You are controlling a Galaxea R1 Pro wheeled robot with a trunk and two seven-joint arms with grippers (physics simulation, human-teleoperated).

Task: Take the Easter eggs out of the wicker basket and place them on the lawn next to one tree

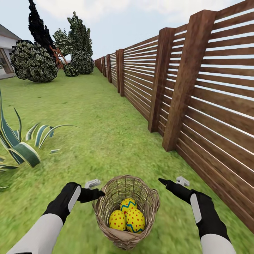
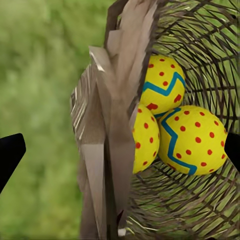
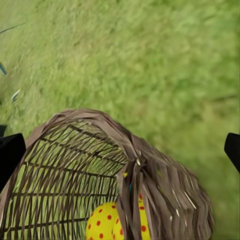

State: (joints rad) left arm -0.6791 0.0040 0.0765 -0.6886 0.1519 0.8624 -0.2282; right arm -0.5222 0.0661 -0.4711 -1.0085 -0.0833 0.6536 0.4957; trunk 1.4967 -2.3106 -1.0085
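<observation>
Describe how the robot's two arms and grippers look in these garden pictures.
Both arms have smooth pale grey-white forearms ending in black wrist sections, each with a light grey oval inset panel. The left gripper and right gripper have black, tapering, pointed fingers. A small light grey blocky part sits beside each gripper. No cables or markings show.

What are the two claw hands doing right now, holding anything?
Left gripper: open, empty, its fingers either side of the wicker basket rim.
Right gripper: open, empty, beside the basket; all three Easter eggs remain inside.

Yellow, red-dotted, teal-zigzag eggs (image 1: 127,217)
</observation>
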